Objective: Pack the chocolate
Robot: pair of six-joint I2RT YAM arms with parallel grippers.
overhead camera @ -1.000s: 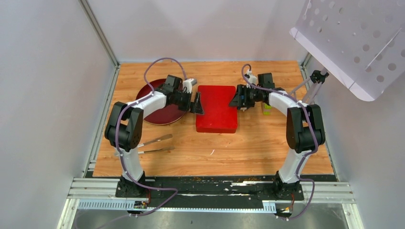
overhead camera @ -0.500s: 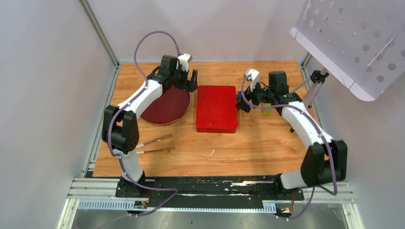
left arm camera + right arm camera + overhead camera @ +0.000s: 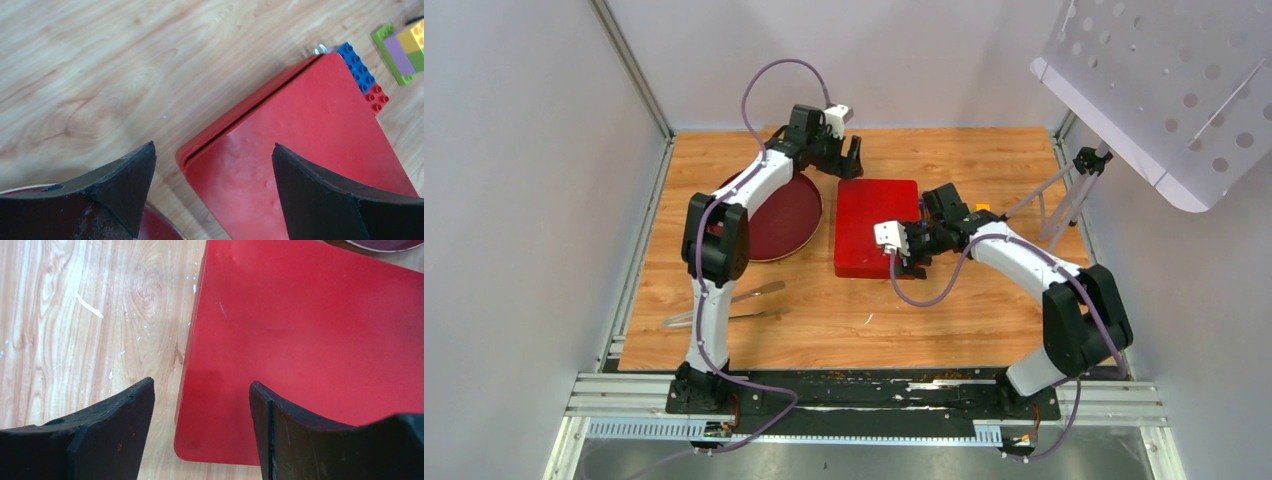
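The chocolate is out of view in every frame. A closed red box [image 3: 874, 225] lies flat mid-table, its lid seam showing in the left wrist view. My left gripper [image 3: 853, 160] hovers at the box's back-left corner. It is open, its jaws [image 3: 212, 147] spread wide over that corner of the red box [image 3: 310, 140] with nothing between them. My right gripper [image 3: 912, 260] hangs over the box's front-right corner. It is open too, its jaws [image 3: 201, 383] straddling the edge of the red box [image 3: 310, 325] without touching it.
A dark red plate [image 3: 774, 215] lies left of the box, its rim [image 3: 162, 227] under my left fingers. Metal tongs [image 3: 744, 300] rest at front left. A blue and red toy block [image 3: 356, 65] sits against the box's right side, with other coloured blocks further right. A white scrap [image 3: 90, 306] lies on the wood.
The left arm swung from the box's left side to its back-left corner. The right arm came round from the box's right side to the front-right corner. Both grippers stayed open.
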